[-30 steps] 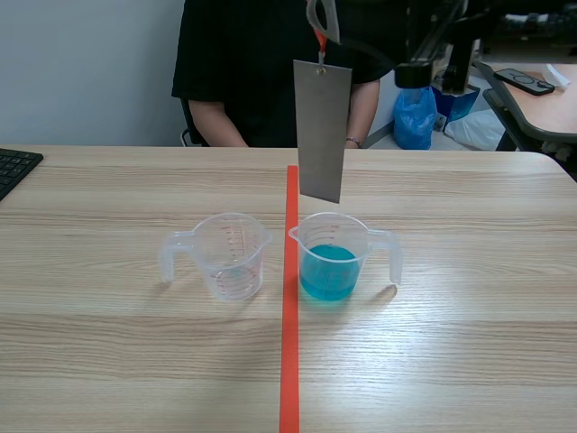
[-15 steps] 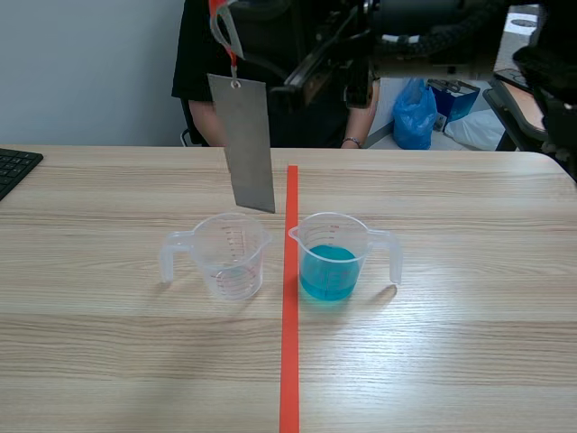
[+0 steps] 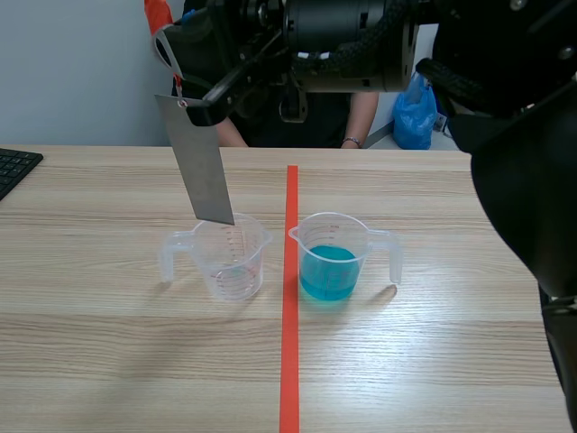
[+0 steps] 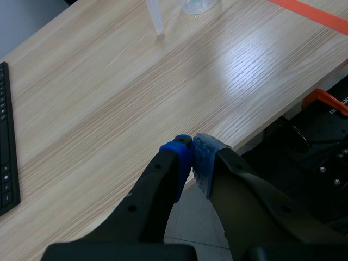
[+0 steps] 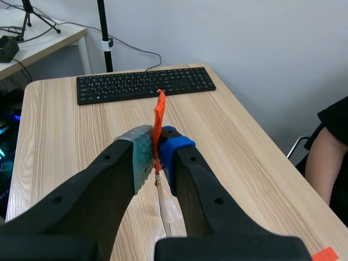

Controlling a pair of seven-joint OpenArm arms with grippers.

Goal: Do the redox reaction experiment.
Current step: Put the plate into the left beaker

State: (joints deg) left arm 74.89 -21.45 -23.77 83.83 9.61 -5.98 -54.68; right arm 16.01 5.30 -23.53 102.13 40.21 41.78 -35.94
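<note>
Probably handles as a thin, stiff, light metal sheet (image 3: 200, 162), prone to swinging; best held by the orange tag (image 5: 158, 122), pinched in the clenched right jaws. Hangs below them, lower edge at the rim of the clear cup (image 3: 230, 257), beside the blue cup (image 3: 332, 262). Closed on nothing at the left jaws. Cannot tell whether the tip sits inside; barely visible, edge-on, from the wrist.

Two cups, singles otherwise.
Two measuring cups, an empty cup (image 3: 230, 259) and, at its three o'clock, a blue-filled cup (image 3: 332, 257); one metal sheet (image 3: 197, 162); one orange strap (image 5: 159, 117); one keyboard (image 3: 13, 168) at nine o'clock; one blue bag (image 3: 415, 115).
</note>
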